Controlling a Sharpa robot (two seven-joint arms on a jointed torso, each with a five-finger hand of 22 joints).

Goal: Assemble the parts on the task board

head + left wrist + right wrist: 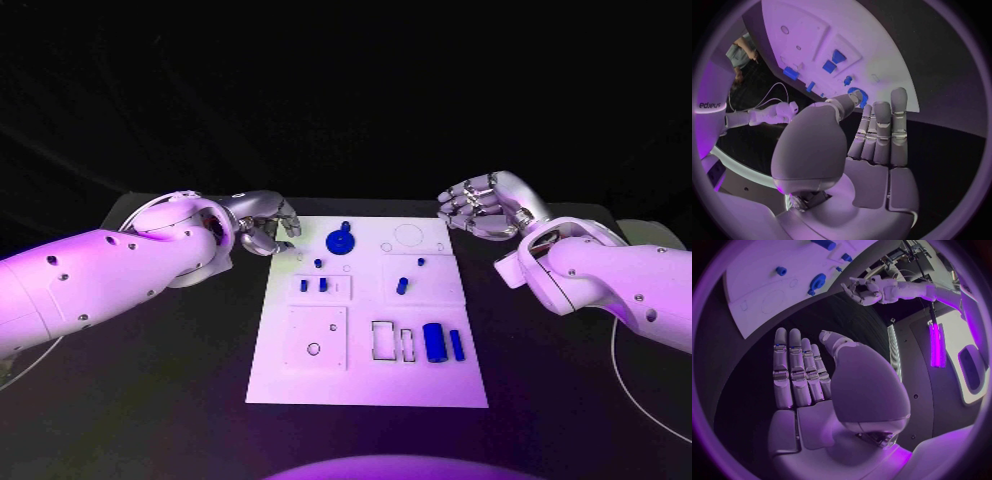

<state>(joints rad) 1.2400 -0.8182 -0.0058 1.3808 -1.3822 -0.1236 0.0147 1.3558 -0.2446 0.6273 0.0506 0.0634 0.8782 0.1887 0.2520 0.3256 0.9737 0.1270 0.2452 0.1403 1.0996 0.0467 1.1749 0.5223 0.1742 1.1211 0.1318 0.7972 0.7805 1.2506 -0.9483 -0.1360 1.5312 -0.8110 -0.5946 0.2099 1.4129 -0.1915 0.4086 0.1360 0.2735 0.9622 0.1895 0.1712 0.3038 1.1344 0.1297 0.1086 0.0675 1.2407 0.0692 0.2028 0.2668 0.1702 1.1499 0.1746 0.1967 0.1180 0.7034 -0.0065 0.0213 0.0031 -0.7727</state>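
Both my hands are hovering empty with fingers apart: my left hand (260,225) is hanging just off the task board's (289,380) far left corner, my right hand (488,208) just beyond its far right corner. Bare black table (144,400) is lying open on both sides of the board. Near the front right, two blue cylinders (444,344) are lying side by side, long axes running front to back. A blue gear (340,240) is sitting near the far edge.

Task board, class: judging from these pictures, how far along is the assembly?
Barely begun. On the task board some blue parts lie loose: a round gear, two cylinders. Nothing is in hand: the left hand and right hand hover at the far corners, holding nothing. Much fitting seemingly remains.
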